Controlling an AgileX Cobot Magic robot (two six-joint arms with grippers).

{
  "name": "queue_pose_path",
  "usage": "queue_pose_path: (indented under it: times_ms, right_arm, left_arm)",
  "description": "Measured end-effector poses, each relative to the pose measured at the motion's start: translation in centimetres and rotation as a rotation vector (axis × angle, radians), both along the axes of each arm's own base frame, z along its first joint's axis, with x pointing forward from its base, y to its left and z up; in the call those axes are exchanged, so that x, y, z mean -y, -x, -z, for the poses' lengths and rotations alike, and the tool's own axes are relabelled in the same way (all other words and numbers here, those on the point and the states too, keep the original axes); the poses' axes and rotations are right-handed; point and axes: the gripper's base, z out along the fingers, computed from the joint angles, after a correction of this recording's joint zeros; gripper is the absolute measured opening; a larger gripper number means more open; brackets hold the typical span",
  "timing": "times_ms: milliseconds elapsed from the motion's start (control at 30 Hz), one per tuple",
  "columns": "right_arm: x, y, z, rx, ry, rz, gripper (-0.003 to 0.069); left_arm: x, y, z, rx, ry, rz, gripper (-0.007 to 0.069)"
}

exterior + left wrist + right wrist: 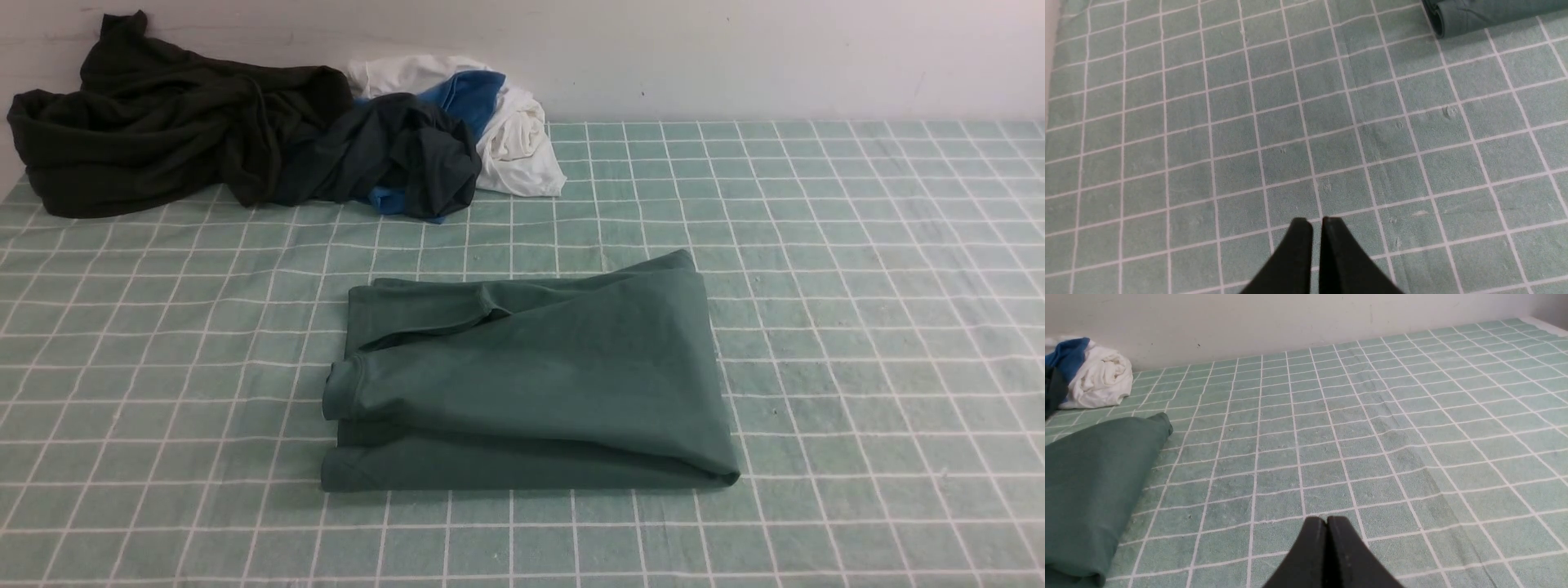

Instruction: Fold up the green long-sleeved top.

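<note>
**Operator:** Fingers on my left gripper [1316, 222] sit nearly together with only a thin slit between the tips, pinching nothing; on my right gripper [1327, 520] they are pressed fully together, also empty. Both hang over bare checked cloth [857, 286].

**Observer:** And the garment?

**Operator:** In the front view the green long-sleeved top [531, 384] lies centre frame as a folded stack, a ribbed cuff showing at its left edge. My left wrist camera catches only a rolled corner [1486, 14] at upper right; the right wrist camera shows it at lower left [1090, 490].

**Observer:** What might spoil it?

**Operator:** I judge the fold essentially finished. The upper layers sit slanted and bulge along the front fold, so any brush from an arm passing over could drag the top layer off and open the stack. A pinch that takes only one layer would do the same.

**Observer:** Surroundings?

**Operator:** The cloth covering the bench has a shallow crease running through it on the right. At upper left a very dark garment [163, 122], a slate-grey one [408, 155] and a white-and-blue one [514, 131] are heaped against the plain pale wall [735, 49], well apart from the stack.
</note>
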Motion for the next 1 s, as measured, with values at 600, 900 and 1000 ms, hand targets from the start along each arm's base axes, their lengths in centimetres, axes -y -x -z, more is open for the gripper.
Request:
queue_pose_path:
  times_ms: [600, 900, 1000]
  right_arm:
    - [0.0, 0.0, 0.0, 0.0, 0.0, 0.0, -0.0014]
    - [0.0, 0.0, 0.0, -0.001, 0.0, 0.0, -0.0014]
    - [0.0, 0.0, 0.0, -0.002, 0.0, 0.0, -0.0014]
  left_arm:
    - [0.2, -0.3, 0.7, 0.131, 0.028, 0.014, 0.002]
    - [0.9, -2.5, 6.5, 0.626, 0.164, -0.084, 0.002]
    - [0.7, -3.1, 10.3, 0.615, 0.195, -0.151, 0.002]
